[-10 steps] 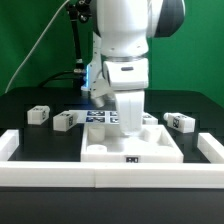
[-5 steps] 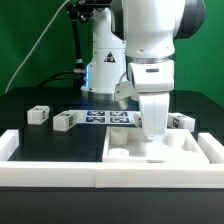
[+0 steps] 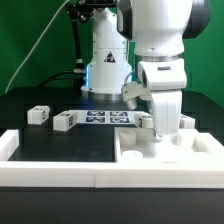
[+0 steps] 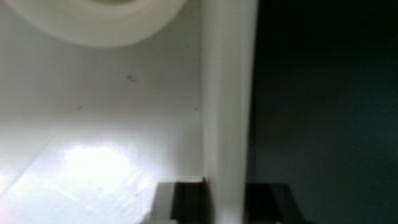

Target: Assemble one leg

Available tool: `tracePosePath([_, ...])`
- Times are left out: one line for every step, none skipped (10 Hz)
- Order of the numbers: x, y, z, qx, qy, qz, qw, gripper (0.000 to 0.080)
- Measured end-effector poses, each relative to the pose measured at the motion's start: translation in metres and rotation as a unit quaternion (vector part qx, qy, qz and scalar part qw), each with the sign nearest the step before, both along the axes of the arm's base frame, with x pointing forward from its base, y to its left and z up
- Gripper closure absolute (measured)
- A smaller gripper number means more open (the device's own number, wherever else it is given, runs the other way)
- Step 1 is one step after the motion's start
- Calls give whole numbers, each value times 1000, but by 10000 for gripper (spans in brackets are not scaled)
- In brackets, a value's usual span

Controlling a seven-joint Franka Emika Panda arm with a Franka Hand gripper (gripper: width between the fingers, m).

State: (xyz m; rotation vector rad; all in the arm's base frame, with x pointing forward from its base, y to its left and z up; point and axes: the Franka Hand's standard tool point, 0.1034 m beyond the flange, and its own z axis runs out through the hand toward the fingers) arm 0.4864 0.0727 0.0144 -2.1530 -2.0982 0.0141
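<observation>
Gripper [image 3: 165, 134]: points straight down from the white arm. It is narrow, with its dark fingers [image 4: 187, 205] on either side of the tabletop's raised edge, clamped on it [image 4: 228, 205].
Tabletop [image 3: 140, 155]: big flat white square directly under the gripper, lying on the black table [image 3: 60, 145]. The wrist view shows a round recess [image 4: 107, 15] in its face, and its edge [image 4: 231, 100] runs away from the fingers.
Closest leg [image 3: 144, 121]: small white block with a black-and-white tag, just beside the gripper on the exterior view's left. It is partly hidden and lies loose on the table.
Second leg [image 3: 186, 122]: just beside the gripper on the exterior view's right, also loose.
Third leg [image 3: 65, 120]: well apart from the gripper, toward the exterior view's left.
Fourth leg [image 3: 38, 114]: farther from the gripper than the third leg, on the same side.
Marker board [image 3: 105, 117]: flat on the table between the third leg and the gripper.
Low white wall [image 3: 50, 172]: runs along the table's front. The tabletop lies close to it, but I cannot tell whether they touch.
</observation>
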Motion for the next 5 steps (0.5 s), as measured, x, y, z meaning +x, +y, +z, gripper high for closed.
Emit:
tracePosePath([0, 0, 0, 0, 0, -1, 1000, 729])
tracePosePath([0, -1, 0, 0, 0, -1, 1000, 631])
tracePosePath([0, -1, 0, 0, 0, -2, 1000, 491])
tracePosePath([0, -1, 0, 0, 0, -2, 1000, 491])
tracePosePath([0, -1, 0, 0, 0, -2, 1000, 354])
